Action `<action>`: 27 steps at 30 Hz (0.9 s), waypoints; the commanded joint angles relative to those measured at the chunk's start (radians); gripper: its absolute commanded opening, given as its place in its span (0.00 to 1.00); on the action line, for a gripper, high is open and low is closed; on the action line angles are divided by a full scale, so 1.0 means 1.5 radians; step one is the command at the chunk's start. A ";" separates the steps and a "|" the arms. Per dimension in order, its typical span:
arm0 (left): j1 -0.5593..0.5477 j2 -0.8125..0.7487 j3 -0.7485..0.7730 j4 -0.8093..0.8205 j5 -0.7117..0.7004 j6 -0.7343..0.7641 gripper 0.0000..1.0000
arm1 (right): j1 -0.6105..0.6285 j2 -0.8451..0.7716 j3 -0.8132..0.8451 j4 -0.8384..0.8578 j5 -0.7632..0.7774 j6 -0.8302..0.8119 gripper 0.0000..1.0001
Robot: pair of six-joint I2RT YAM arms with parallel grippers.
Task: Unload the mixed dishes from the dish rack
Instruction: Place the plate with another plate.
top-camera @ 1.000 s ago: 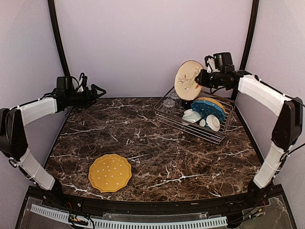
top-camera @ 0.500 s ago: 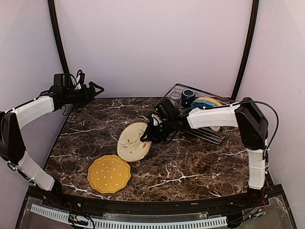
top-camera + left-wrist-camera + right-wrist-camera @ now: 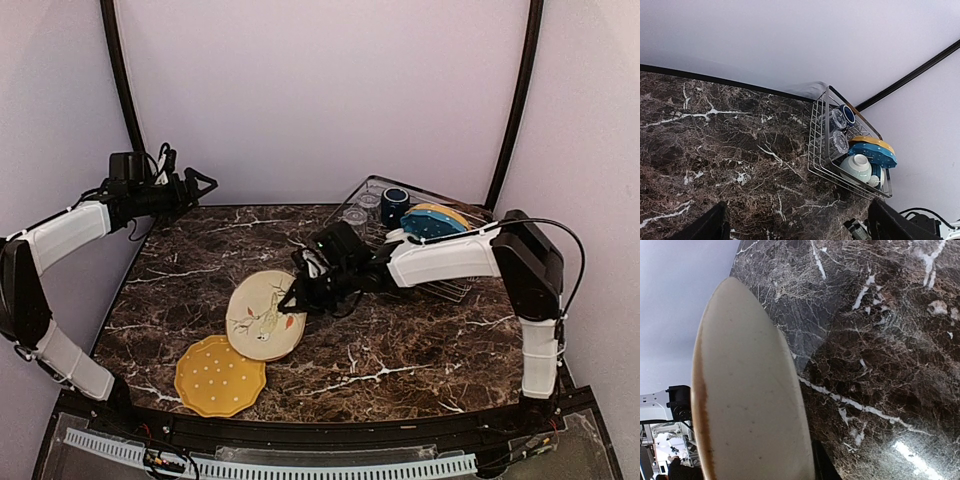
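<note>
My right gripper (image 3: 298,293) is shut on the rim of the cream plate with a painted design (image 3: 264,316), held tilted low over the table; the plate's lower edge overlaps the mustard yellow dotted plate (image 3: 218,376) lying flat. In the right wrist view the cream plate's underside (image 3: 750,390) fills the left side. The wire dish rack (image 3: 450,288) at the back right holds a navy mug (image 3: 395,205), a blue dotted plate (image 3: 436,225), glass tumblers (image 3: 356,214) and a white bowl (image 3: 856,167). My left gripper (image 3: 208,184) is open and empty, high at the far left.
The dark marble table (image 3: 400,350) reaches the purple back wall. Black frame posts (image 3: 513,100) stand at the back corners. The left wrist view shows the rack (image 3: 822,150) from the side with a second yellow plate (image 3: 872,142) behind the blue one.
My right arm carried the cream plate from above the rack down and left to the table's centre-left. The yellow plate has shifted slightly toward the near left. The left arm barely moved.
</note>
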 commanded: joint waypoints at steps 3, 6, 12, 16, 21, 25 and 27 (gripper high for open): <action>0.004 -0.029 0.013 -0.001 0.006 0.001 0.95 | 0.045 0.009 0.093 0.010 -0.069 -0.053 0.00; 0.004 -0.039 0.014 -0.006 -0.004 0.008 0.95 | 0.057 0.038 0.113 -0.010 -0.084 -0.061 0.00; 0.004 -0.046 0.015 -0.010 -0.008 0.014 0.95 | 0.076 0.086 0.177 -0.057 -0.108 -0.083 0.00; 0.004 -0.045 0.015 -0.010 -0.010 0.014 0.95 | 0.081 0.108 0.204 -0.084 -0.112 -0.087 0.04; 0.004 -0.046 0.016 -0.009 -0.008 0.013 0.95 | 0.085 0.130 0.253 -0.158 -0.086 -0.114 0.19; 0.004 -0.047 0.016 -0.011 -0.009 0.015 0.95 | 0.085 0.137 0.289 -0.245 -0.025 -0.150 0.42; 0.004 -0.047 0.016 -0.011 -0.008 0.015 0.95 | 0.086 0.141 0.304 -0.280 0.006 -0.168 0.54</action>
